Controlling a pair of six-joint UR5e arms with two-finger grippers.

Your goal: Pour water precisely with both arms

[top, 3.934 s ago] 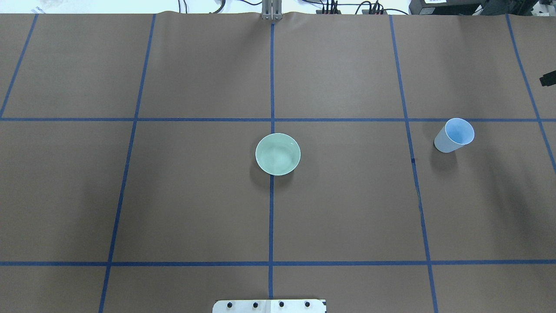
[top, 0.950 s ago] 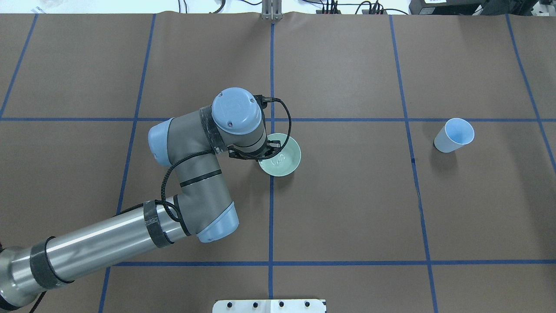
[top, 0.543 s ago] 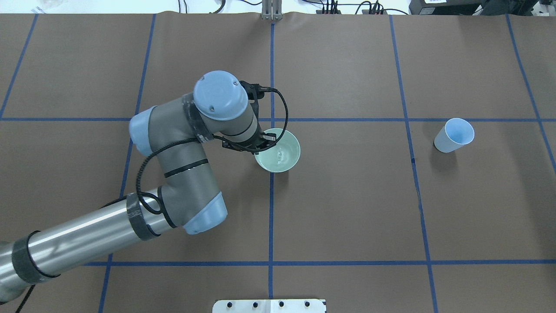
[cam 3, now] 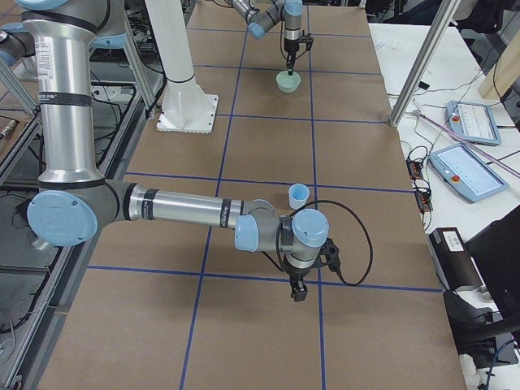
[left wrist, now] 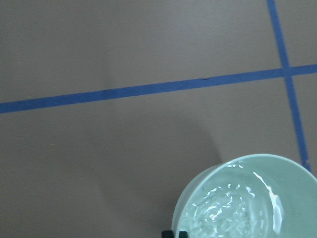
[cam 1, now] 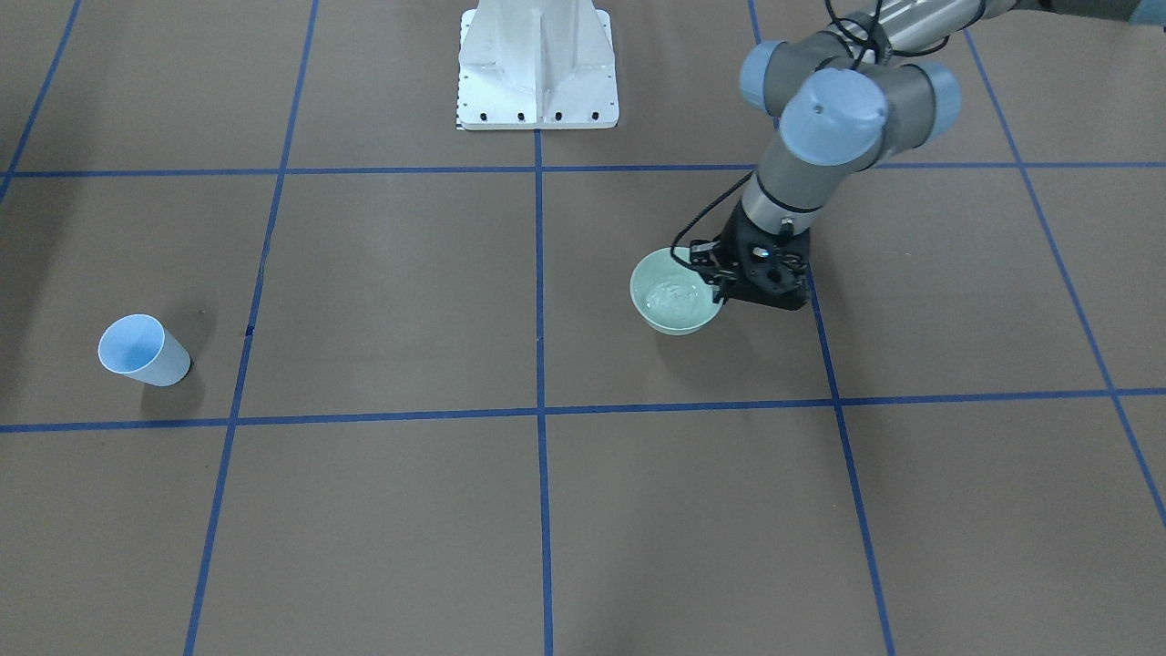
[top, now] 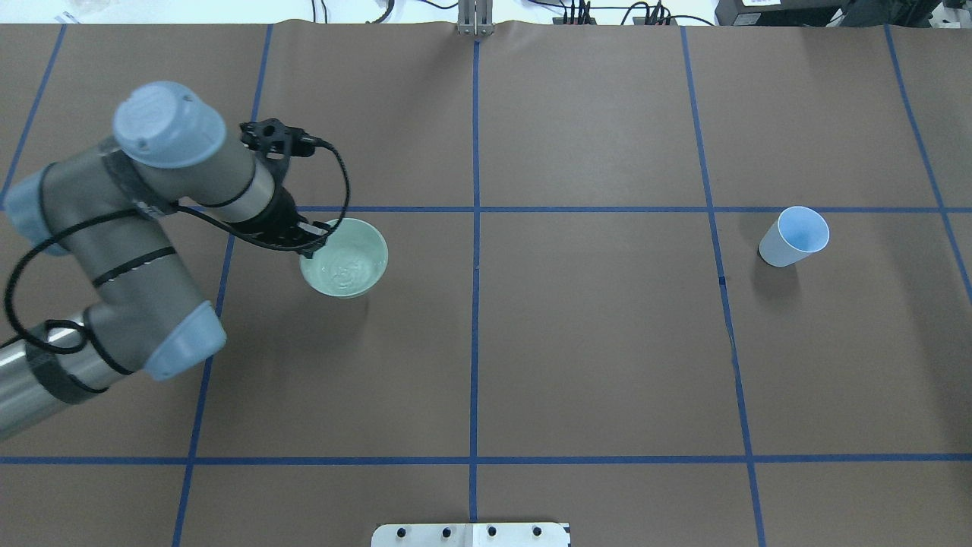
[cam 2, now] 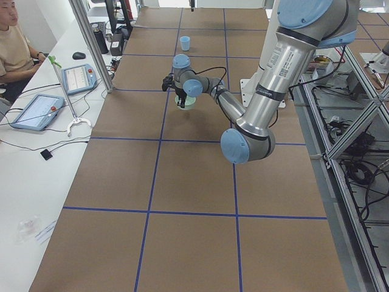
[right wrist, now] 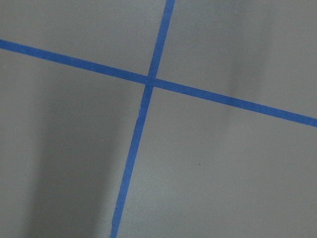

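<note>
The brown-papered table [top: 607, 365], ruled into squares with blue tape, is taking up nearly everything I am looking at. The left arm [top: 129, 251] is reaching in over it from about 8 o'clock in the overhead view, its elbow folded. The right arm [cam 3: 179, 211] is stretching low along the table's other end, showing mainly in the right-side view. The white pedestal [cam 1: 537, 64] is sitting at the table's 6 o'clock edge as seen from overhead.

The pale-green bowl [top: 343, 292] is up in the air at 9 o'clock from the table's middle, just off a tape crossing. The left gripper [top: 310, 237] is pinching the bowl's rim at roughly its 10 o'clock. The pale-blue cup [top: 790, 237] is standing alone, well apart at 3 o'clock.

The right gripper [cam 3: 297, 291] is pointing down near the cup, and I cannot tell whether its fingers are spread or pressed together.

The water [top: 345, 262] is lying inside the bowl, glinting white in ripples.
</note>
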